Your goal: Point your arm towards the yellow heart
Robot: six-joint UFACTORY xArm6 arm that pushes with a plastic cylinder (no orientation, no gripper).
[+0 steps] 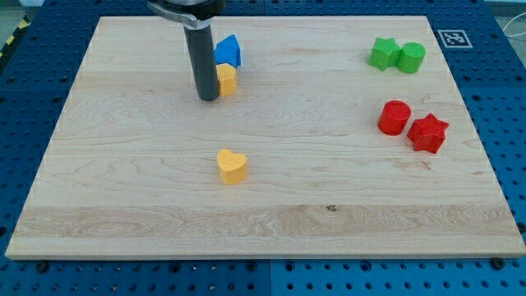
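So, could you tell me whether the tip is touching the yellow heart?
Apart: the camera view shows bare board between my tip and the yellow heart.

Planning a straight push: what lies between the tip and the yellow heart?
Nothing: bare board between my tip and the yellow heart in the camera view.

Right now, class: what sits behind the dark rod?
Behind my tip sit a yellow block and a blue block. The rod covers their left edges, so their shapes stay uncertain.

My tip (pixel 207 99) ends a straight dark-grey rod under a black, seemingly round collar.
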